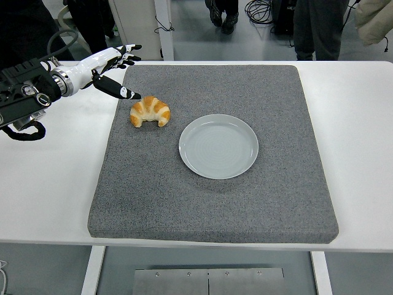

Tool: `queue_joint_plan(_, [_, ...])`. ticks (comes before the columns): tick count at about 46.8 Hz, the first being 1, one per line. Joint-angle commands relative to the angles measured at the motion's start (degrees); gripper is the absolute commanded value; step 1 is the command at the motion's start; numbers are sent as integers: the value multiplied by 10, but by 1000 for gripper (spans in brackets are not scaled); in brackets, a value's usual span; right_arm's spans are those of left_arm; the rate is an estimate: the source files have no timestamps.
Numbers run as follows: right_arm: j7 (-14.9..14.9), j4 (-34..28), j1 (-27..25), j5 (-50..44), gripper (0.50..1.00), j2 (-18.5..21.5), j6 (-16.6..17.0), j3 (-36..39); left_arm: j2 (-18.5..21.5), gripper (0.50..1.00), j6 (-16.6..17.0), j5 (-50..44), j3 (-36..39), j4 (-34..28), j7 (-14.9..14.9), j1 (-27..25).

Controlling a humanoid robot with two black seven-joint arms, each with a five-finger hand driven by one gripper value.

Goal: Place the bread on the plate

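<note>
In the upper left of the frame the left hand (113,67) reaches in over the far left corner of the grey mat (215,196). It is released and holds nothing: its white, black-tipped fingers (128,53) are stretched out toward the right, and the thumb (118,90) points down and to the right, its tip just beside the croissant (150,111), with no clear contact visible. The black left arm (24,98) lies over the white table (49,184) at the left edge of the picture.

The croissant lies on the mat in its upper left part, golden with pale ends curving downward. The empty pale grey plate (218,146) sits near the middle of the mat, to the lower right of the croissant and apart from it.

No readable writing or brand marks show on any of these.
</note>
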Motion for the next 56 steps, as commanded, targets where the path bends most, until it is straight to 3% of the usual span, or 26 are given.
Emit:
queue_joint_plan(1, [0,0,0,0,1000,0,0,0,1,925,2,17,16,-4,1,-8])
queue_joint_plan(14, [0,0,0,0,1000,0,0,0,0,925,37,103,29,-18,0,-6])
queue_joint_plan(38, [0,-1,0,0,1000,0,-1,0,-36,925,135,134,33,-8,-8,55])
queue_joint_plan(56, [0,-2,0,0,1000,0,0,0,-97,925,150,133,31,78,-28,89])
